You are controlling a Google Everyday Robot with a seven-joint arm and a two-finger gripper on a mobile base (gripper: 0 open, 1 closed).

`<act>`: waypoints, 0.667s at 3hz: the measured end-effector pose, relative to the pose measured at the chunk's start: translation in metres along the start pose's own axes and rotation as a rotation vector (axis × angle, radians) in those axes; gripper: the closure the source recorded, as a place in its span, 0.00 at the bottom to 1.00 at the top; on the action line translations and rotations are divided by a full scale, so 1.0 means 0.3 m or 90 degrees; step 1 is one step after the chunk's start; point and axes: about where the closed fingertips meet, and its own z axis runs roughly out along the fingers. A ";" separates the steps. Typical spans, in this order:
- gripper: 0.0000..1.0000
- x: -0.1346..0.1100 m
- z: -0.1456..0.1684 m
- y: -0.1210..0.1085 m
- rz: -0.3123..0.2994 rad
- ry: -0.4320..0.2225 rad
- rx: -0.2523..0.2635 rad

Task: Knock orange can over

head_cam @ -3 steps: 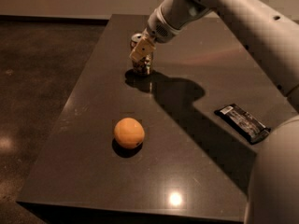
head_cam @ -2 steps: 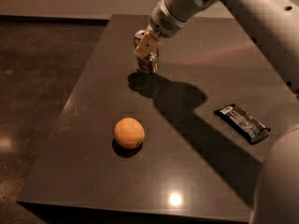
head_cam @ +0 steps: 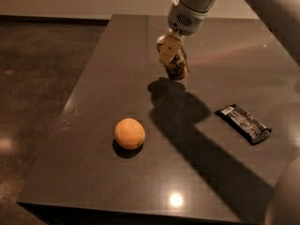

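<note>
The orange can (head_cam: 177, 66), with an orange-brown patterned label, hangs tilted in the far middle of the dark table (head_cam: 93, 182). It sits a little above the surface, with its shadow below it. My gripper (head_cam: 169, 49) comes down from the upper right and its tan fingers (head_cam: 168, 51) are closed on the can's upper part. The can's top is partly hidden behind the fingers.
A round orange fruit (head_cam: 129, 133) lies on the near left part of the table. A flat black wrapped bar (head_cam: 243, 123) lies to the right. The arm's shadow runs across the middle. The table's left edge drops to a dark floor (head_cam: 37, 78).
The gripper has moved up and a little to the right with the can in it. The can has gone from standing on the table to tilted and raised.
</note>
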 end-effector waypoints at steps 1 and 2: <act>1.00 0.070 -0.011 0.000 0.010 0.052 0.006; 1.00 0.122 0.010 -0.002 0.014 0.102 0.005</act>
